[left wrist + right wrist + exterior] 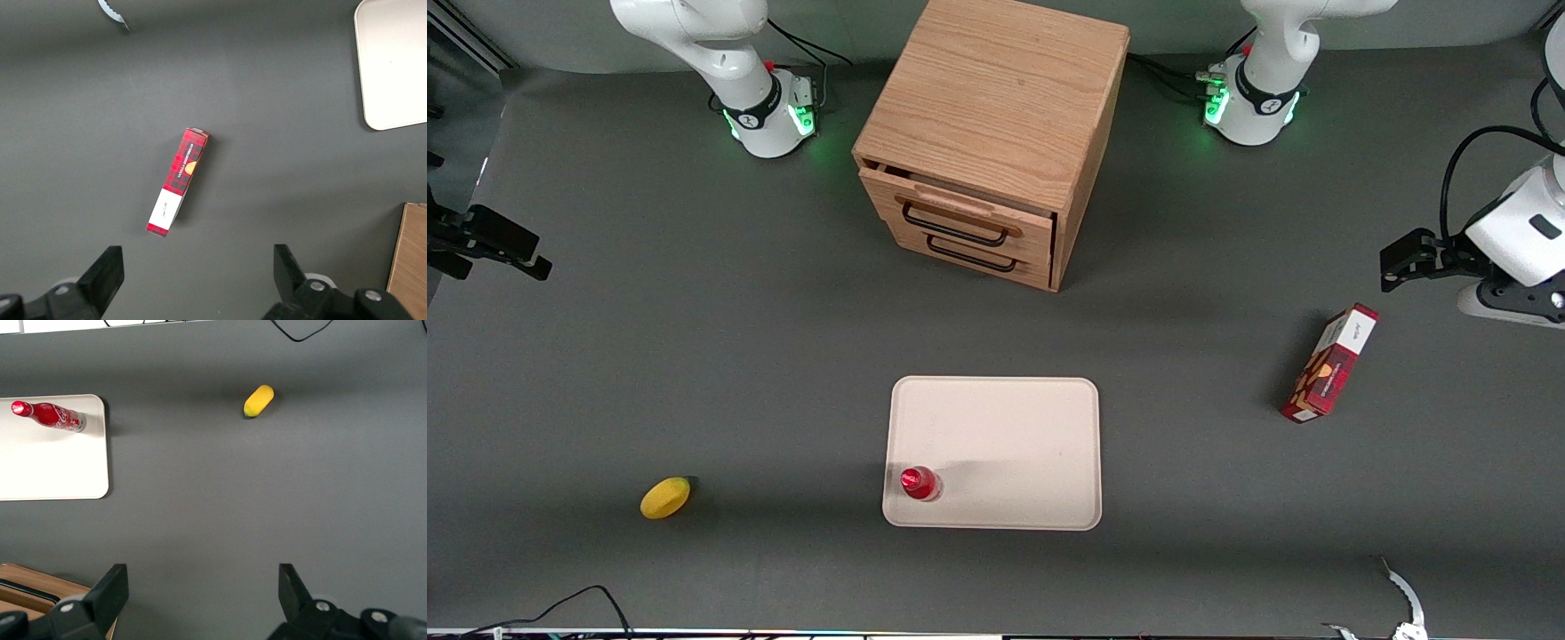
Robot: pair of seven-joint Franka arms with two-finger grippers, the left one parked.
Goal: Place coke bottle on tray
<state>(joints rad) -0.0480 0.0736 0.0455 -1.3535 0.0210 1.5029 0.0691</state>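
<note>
Gripper [200, 597] spread wide, holding nothing, high over bare table at the working arm's end. Coke bottle [918, 483] apparently upright on tray [1005, 427], in a corner nearest the front camera. Yellow fruit [665, 497] well apart.

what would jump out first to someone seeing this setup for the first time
Probably the wooden drawer cabinet, standing between the two arm bases with its top drawer slightly open. Nearer the front camera lies the pale tray, with the small red coke bottle upright in one near corner. The gripper hangs open and empty high over the working arm's end of the table, far from the bottle.
</note>
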